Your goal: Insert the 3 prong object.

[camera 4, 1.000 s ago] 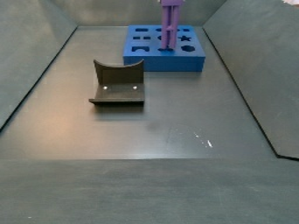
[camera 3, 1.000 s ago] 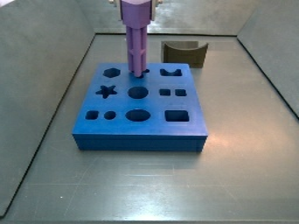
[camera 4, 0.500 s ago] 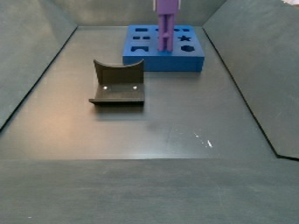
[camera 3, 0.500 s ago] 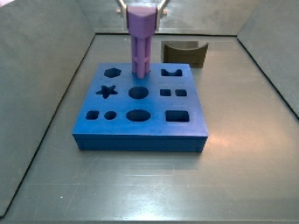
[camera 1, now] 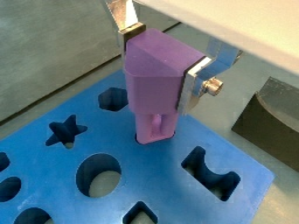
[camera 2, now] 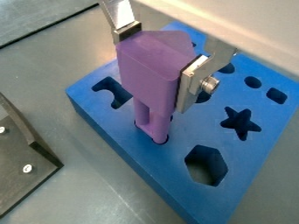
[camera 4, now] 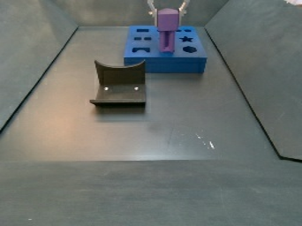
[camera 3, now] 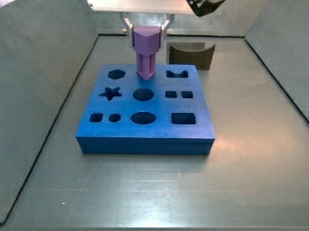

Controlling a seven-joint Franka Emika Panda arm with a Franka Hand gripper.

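Observation:
My gripper (camera 1: 163,57) is shut on the 3 prong object (camera 1: 156,83), a purple peg, with one silver finger on each side of its thick upper part. The peg stands upright over the blue block (camera 1: 70,188). Its slim lower end (camera 2: 152,131) sits in a hole in the block's back row, between the hexagon hole (camera 2: 201,164) and the notched hole (camera 2: 110,91). In both side views the gripper (camera 3: 146,23) (camera 4: 167,7) is low above the block (camera 3: 145,135) (camera 4: 179,62), with the peg (camera 3: 145,52) (camera 4: 168,22) partly sunk in it.
A dark brown curved block (camera 4: 118,84) stands on the grey floor apart from the blue block; it shows behind it in a side view (camera 3: 191,54) and at the wrist views' edges (camera 1: 274,105) (camera 2: 24,162). Grey walls enclose the floor.
The gripper has come down with the peg. The peg shows shorter above the block, its lower end gone into the hole.

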